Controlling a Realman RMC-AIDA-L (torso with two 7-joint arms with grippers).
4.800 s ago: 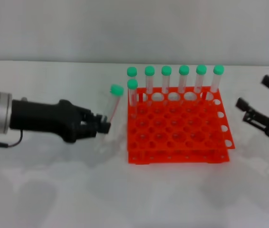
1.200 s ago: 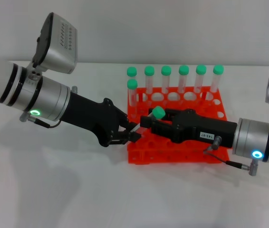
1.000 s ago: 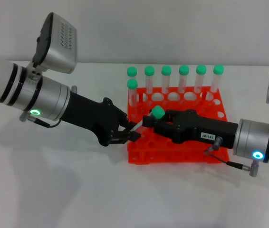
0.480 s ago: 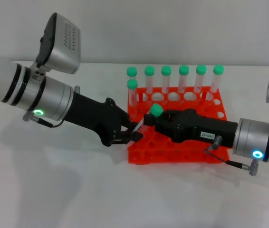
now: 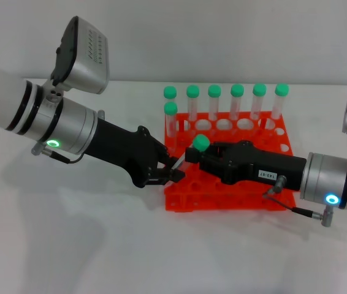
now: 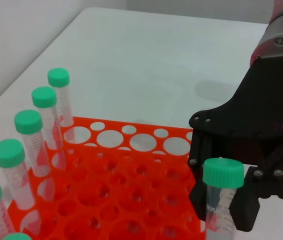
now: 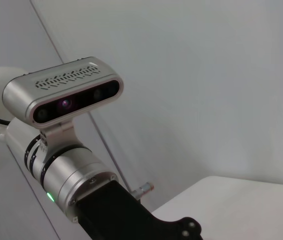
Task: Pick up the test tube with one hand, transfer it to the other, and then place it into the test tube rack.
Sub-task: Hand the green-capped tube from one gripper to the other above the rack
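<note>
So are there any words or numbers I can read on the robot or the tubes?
White label on the right gripper: there is dark print, but it is too small and blurred to read.
Test tube held between the grippers: faint marks on its side, not readable.
Test tube rack, left gripper: no writing visible.
</note>
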